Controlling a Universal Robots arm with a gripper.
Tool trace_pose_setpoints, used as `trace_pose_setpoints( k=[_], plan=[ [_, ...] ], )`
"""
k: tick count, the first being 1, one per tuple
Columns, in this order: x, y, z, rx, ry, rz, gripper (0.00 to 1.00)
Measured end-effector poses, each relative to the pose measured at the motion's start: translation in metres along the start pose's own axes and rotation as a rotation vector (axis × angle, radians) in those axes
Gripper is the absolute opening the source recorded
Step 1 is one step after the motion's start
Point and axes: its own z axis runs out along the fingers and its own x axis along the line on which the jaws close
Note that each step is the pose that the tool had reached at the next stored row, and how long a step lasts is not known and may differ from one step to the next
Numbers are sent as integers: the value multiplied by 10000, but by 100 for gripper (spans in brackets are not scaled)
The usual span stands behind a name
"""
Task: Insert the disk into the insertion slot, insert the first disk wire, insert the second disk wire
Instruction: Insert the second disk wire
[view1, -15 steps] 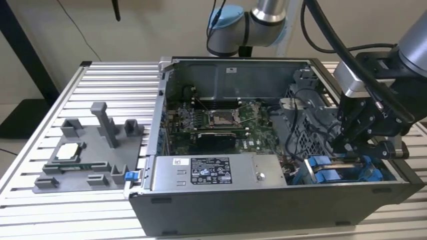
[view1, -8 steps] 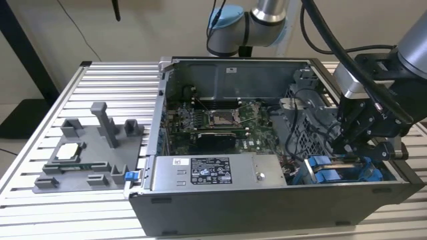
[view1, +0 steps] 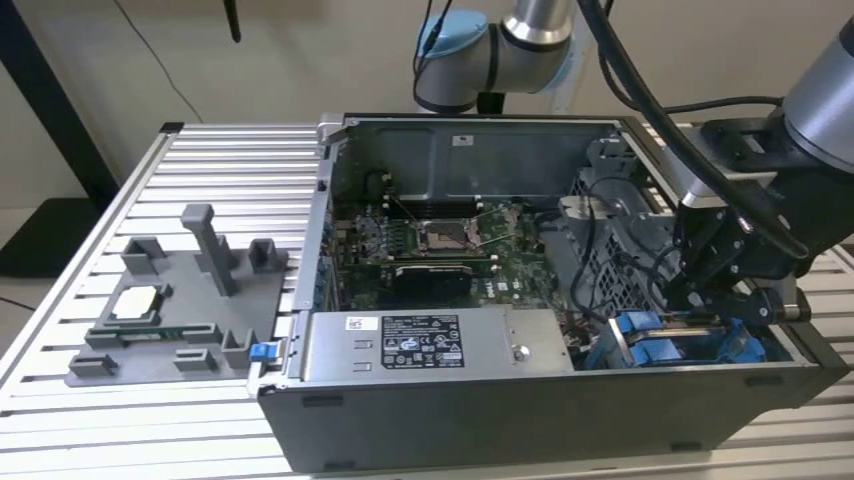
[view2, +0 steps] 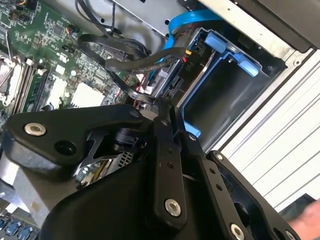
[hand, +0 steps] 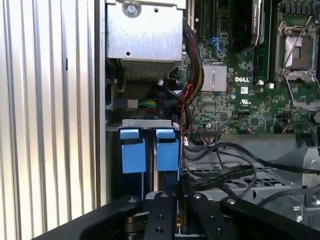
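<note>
Exterior view, lower right: gripper (view1: 721, 300) down over insertion slot (view1: 687, 340); disk's blue tabs (hand: 150, 150) look seated; finger spread unclear; wire progress unclear

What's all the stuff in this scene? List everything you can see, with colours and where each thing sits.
PC case: one, dark grey, open, on the table.
Motherboard: one, green, on the case floor.
CPU socket: one, silver, mid-motherboard.
Power-supply box: one, grey with white sticker, at the case's front wall.
Insertion slot: one, grey cage with blue fittings, the exterior view's right corner.
Cables: several, black, beside the cage.
Fixture tray: one, grey, on the exterior view's left.
Table: one, ribbed silver.
Arm: one, silver-blue.
Gripper: one, black, over the cage.
</note>
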Motion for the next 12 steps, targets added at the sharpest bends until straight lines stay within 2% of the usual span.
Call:
trace_pose_setpoints(
  k=[12],
  plan=[
    [3, -21, 23, 19, 0, -7, 0]
  ],
)
